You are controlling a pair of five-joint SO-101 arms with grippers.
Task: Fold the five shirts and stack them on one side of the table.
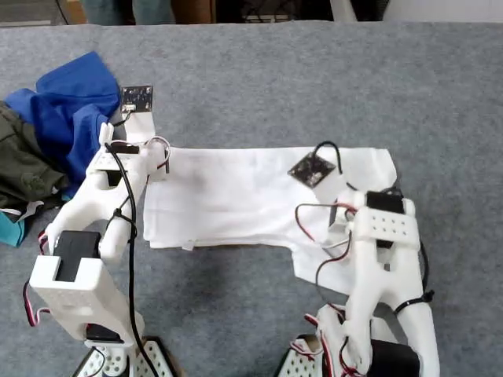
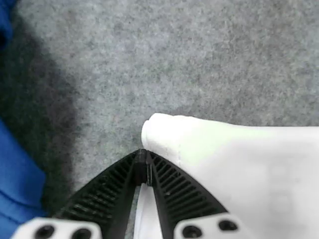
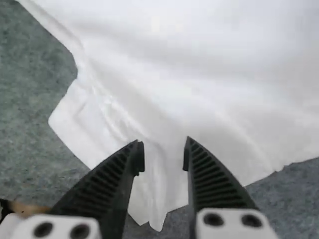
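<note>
The table point(image 1: 314, 71) has a grey, felt-like cover. In its middle lies the white shirt point(image 1: 236, 188), spread flat, with the side nearer to the arms folded over in layers. At the left end of the table there is a loose heap of other clothes: a blue shirt point(image 1: 71, 102) on top and a dark green shirt point(image 1: 20, 165) beside it.

The left tool point(image 2: 143, 157) is at the left far corner of the white shirt. Its two jaws are pressed together, and a strip of the white cloth is pinched between them. Just in front of its tip the cloth makes a small rounded fold on the table.

The right tool point(image 3: 160, 149) is over the right part of the white shirt, near its layered edge. Its jaws are spread apart, and the cloth lies under them.
</note>
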